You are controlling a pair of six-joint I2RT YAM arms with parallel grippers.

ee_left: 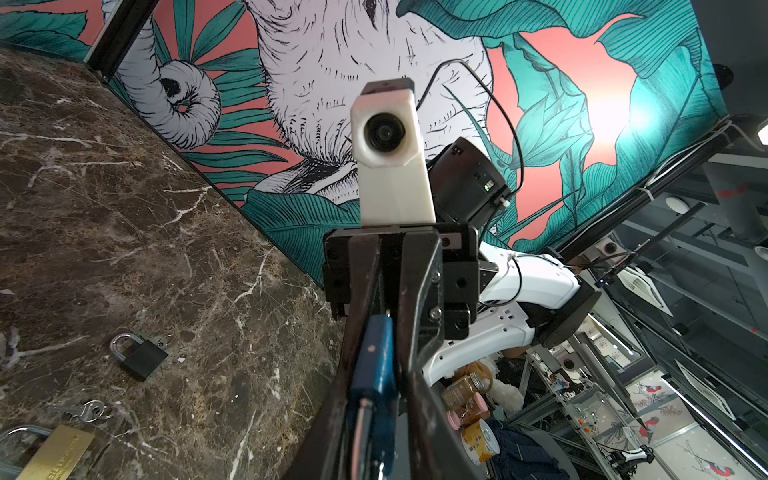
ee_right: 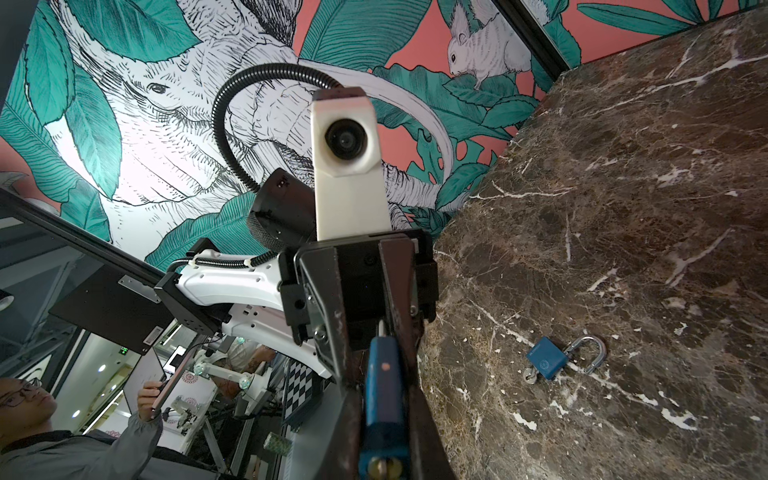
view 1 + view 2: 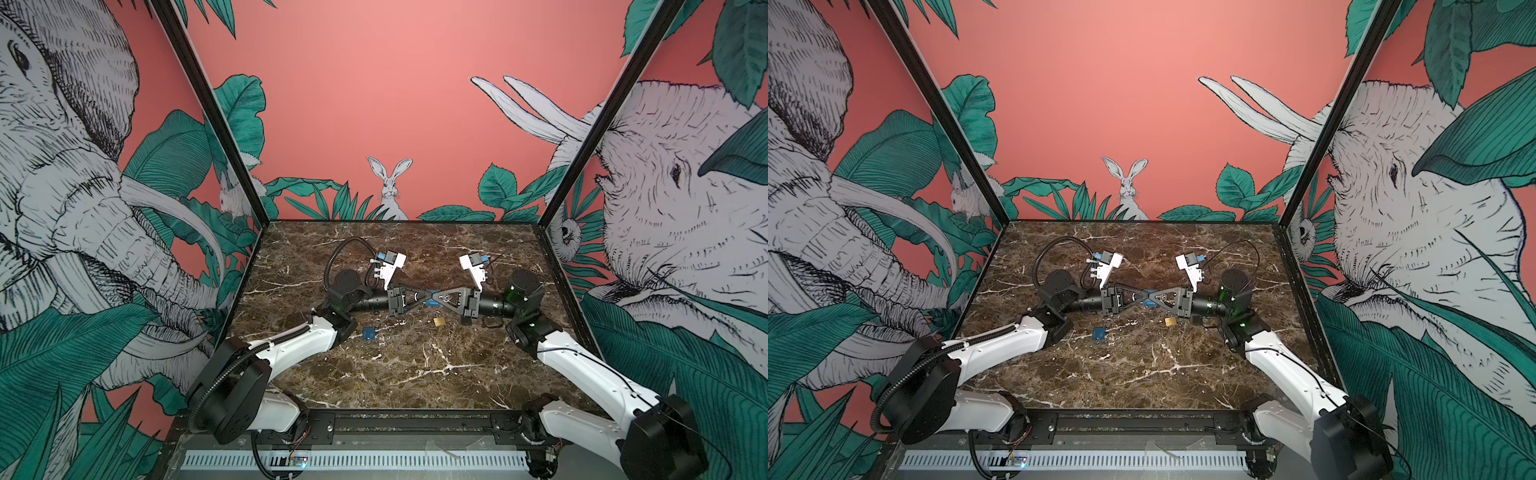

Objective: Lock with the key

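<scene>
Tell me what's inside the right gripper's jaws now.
A blue padlock, pinched between the right gripper's jaws; the left gripper's jaws flank its other end. Its gripped faces are covered.

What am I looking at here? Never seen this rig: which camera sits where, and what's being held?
Two robot arms work over a marble table, each ending in a two-finger gripper. The two wide pictures come from one twin-lens camera looking down from above. The two close-ups come from a camera on each wrist, looking along its own fingers at the opposite arm. Mid-table, the left gripper and right gripper meet at the held blue padlock. The right is clamped on it; the left's grip is unclear. Lying loose are a second blue padlock, a brass padlock, a black padlock and keys.
</scene>
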